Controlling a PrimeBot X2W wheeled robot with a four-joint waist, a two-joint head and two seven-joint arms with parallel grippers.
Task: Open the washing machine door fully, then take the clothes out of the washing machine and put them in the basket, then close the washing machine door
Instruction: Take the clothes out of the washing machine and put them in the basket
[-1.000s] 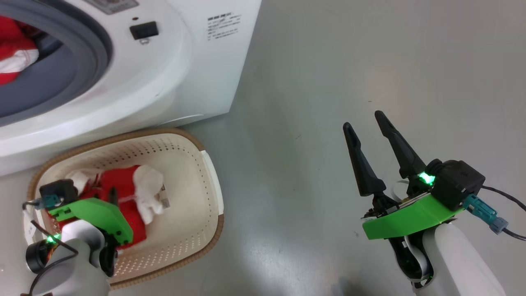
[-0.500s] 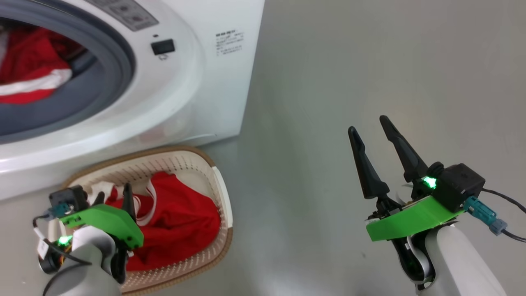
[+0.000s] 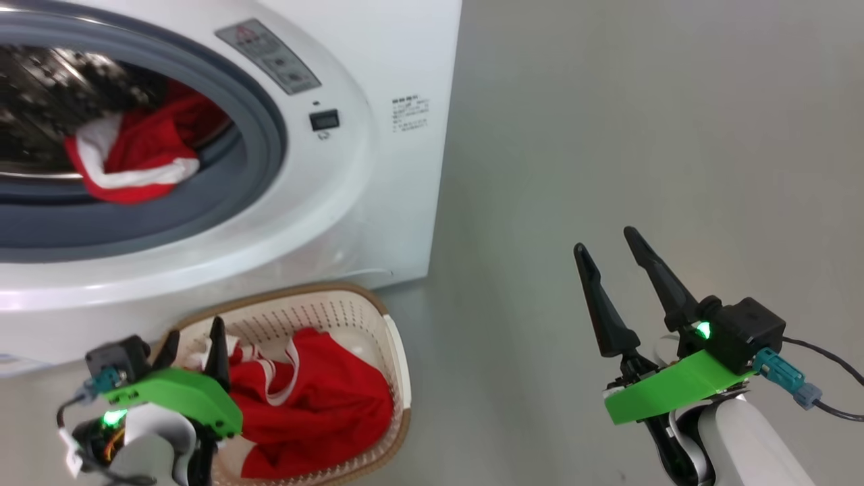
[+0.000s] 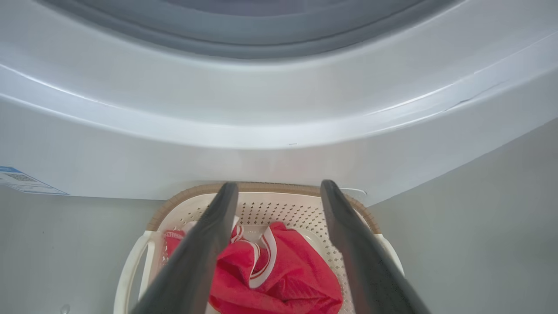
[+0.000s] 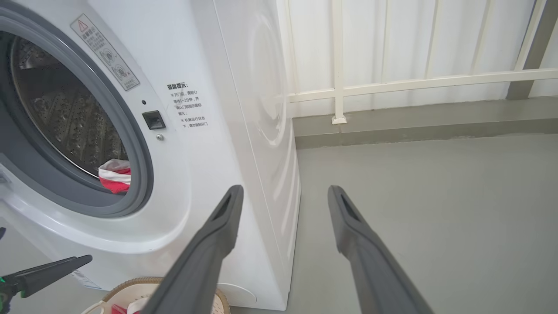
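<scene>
A: While both sets of jaws stand spread, log them first. Left gripper (image 4: 279, 188)?
B: Released, nothing between the fingers. Tips point to 12 o'clock in the left wrist view. It hangs above the basket (image 3: 324, 314), facing the lower front of the washing machine (image 3: 378, 202).
A: Right gripper (image 3: 605, 241)?
B: Likewise slack and empty. It sits at 4 o'clock in the head view, over bare grey floor (image 3: 607, 121), well apart from the machine.
A: What lies in the basket?
B: Part of the clothes (image 3: 324, 398), a crumpled red heap with white trim, just below the left fingers. Cannot tell whether they touch it. A second red-and-white piece (image 3: 135, 162) rests at the lower lip of the steel drum (image 5: 65, 109), inside the grey rubber ring (image 3: 266, 155).
A: Basket position?
B: On the floor at 7 o'clock in the head view, its brown rim close against the machine's base. The machine stands at 10 to 11 o'clock, mouth uncovered.
A: Beyond that?
B: White railing (image 5: 392, 83) at 1 o'clock in the right wrist view, behind the machine.
</scene>
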